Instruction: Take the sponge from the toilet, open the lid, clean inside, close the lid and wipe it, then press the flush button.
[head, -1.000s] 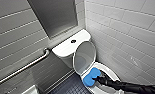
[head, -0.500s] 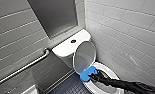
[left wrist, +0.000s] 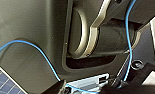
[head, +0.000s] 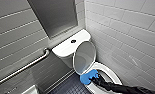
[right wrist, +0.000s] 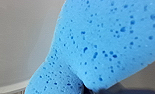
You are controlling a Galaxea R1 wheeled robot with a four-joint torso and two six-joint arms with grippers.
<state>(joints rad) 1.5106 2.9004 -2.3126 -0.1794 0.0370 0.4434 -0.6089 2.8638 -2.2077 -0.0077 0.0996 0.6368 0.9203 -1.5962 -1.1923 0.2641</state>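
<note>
no text, label or number can be read anywhere.

- flush button [head: 73, 41] on the toilet [head: 112, 74] tank top, mid
- lid [head: 85, 57] raised, standing between tank and bowl
- sponge [head: 88, 77] at the toilet bowl's left rim, under lid edge
- grab bar [head: 23, 68] on wall, left of toilet

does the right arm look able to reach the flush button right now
Probably not directly: the raised lid stands between the right gripper, holding the sponge at the bowl rim, and the flush button on the tank top. It would likely have to go over the lid.
</note>
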